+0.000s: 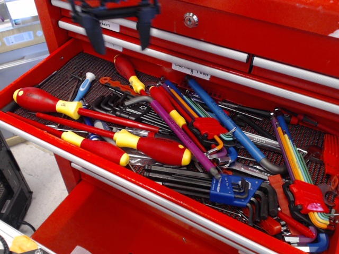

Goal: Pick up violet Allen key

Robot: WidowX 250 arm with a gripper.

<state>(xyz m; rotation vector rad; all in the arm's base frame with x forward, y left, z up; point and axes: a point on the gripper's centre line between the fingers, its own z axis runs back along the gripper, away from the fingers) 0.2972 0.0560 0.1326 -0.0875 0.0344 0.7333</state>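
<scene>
Red drawer: violet Allen key, untouched.

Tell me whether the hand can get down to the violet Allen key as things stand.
Probably yes. The hand hangs open above the drawer's back left, and the violet Allen key lies on top of the pile, uncovered. Red-handled screwdrivers crowd its sides, leaving little room for the fingers.
</scene>
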